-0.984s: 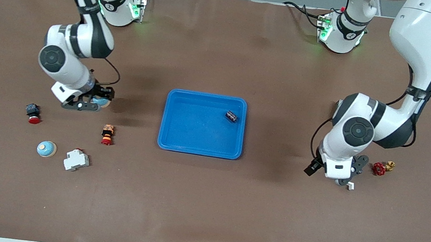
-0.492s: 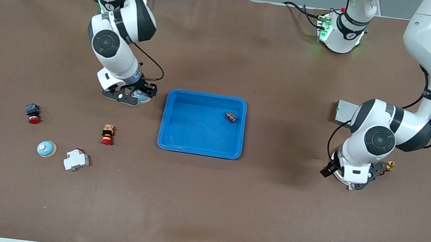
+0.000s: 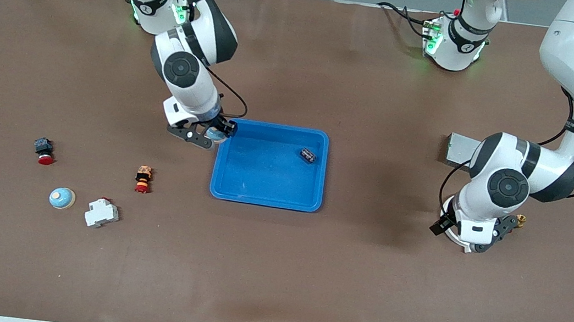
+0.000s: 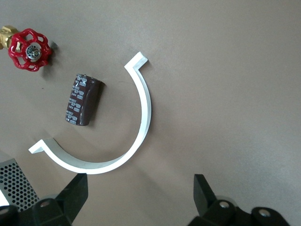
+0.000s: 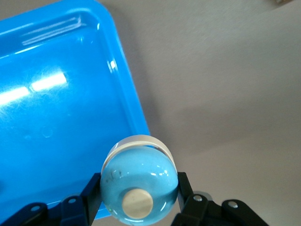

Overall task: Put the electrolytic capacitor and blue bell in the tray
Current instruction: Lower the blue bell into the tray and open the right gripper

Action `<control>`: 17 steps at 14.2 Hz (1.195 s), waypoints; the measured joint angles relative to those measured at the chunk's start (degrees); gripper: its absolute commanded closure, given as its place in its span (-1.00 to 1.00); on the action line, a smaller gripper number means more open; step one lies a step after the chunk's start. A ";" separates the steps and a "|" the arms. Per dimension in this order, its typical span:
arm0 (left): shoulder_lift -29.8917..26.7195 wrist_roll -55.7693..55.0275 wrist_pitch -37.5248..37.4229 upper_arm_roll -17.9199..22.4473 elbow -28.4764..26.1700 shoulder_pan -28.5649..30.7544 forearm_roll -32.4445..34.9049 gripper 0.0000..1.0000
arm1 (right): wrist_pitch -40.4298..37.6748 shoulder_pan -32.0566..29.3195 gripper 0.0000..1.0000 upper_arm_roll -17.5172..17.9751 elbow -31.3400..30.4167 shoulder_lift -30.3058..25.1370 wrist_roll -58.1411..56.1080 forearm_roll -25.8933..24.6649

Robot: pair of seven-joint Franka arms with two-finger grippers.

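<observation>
A bright-blue tray (image 3: 239, 188) lies mid-table, with a dark electrolytic capacitor (image 3: 308, 155) inside it. My right gripper (image 3: 211, 136) is shut on a blue bell (image 5: 138, 183) and hangs over the tray's rim (image 5: 124, 80) at the right arm's end. Another brown capacitor (image 4: 83, 100) lies on the table inside a white C-shaped clip (image 4: 143, 108). Above that spot my left gripper (image 4: 139, 193) hovers open with nothing between its fingers. The left arm hides this capacitor in the front view.
A second blue bell (image 3: 62, 198), a white breaker (image 3: 101, 212), a red button (image 3: 44, 151) and an orange-red button (image 3: 143, 178) lie toward the right arm's end. A red valve (image 4: 30, 43) and a grey perforated box (image 3: 458, 148) sit near the left gripper.
The right arm has carried the bell from its end of the table over to the tray's rim. The left arm has shifted slightly toward its own end and stayed open.
</observation>
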 measured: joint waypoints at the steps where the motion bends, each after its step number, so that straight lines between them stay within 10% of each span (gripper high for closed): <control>1: 0.04 0.00 0.00 0.00 -0.10 0.00 0.00 -0.97 | 0.43 0.50 0.69 -0.01 0.62 1.01 0.44 1.03; 4: 0.39 -0.08 0.01 -0.07 -0.34 -0.07 0.00 -0.85 | 3.29 2.69 0.69 -0.03 1.63 3.68 0.77 4.06; 6: 0.74 -0.21 0.05 -0.14 -0.46 -0.23 0.00 0.26 | 4.56 4.09 0.63 -0.03 1.91 5.27 1.71 4.30; 8: 0.96 -0.29 0.07 -0.28 -0.47 -0.40 0.00 0.89 | 5.30 5.05 0.55 -0.05 2.44 6.79 3.72 4.34; 17: 0.95 -2.00 0.13 -0.74 0.06 -2.67 0.00 1.00 | 5.49 6.37 0.54 -0.25 5.74 12.09 5.08 4.35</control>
